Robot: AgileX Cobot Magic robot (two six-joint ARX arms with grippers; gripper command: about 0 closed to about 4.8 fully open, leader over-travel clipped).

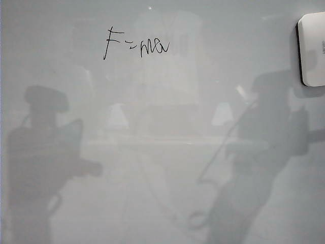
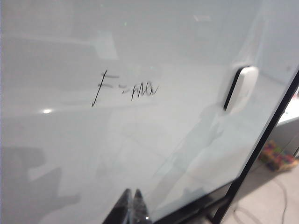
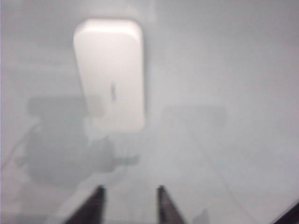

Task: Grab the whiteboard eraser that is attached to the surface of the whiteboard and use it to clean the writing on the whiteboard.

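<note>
The whiteboard [image 1: 167, 168] fills the exterior view, glossy and pale grey. Black handwritten writing [image 1: 135, 44], an F, an equals sign and "ma", sits upper left of centre. The white whiteboard eraser [image 1: 312, 48] clings to the board at the right edge, partly cut off. Neither arm itself shows in the exterior view, only their shadows. In the left wrist view my left gripper [image 2: 131, 192] points at the board with its tips together, far from the writing [image 2: 125, 88] and the eraser [image 2: 242, 88]. In the right wrist view my right gripper [image 3: 130, 189] stands open, empty, short of the eraser [image 3: 112, 70].
The board's black frame edge [image 2: 261, 149] runs diagonally in the left wrist view, with floor and a colourful object [image 2: 278, 156] beyond it. Arm shadows [image 1: 45, 152] fall on the board's lower left and lower right.
</note>
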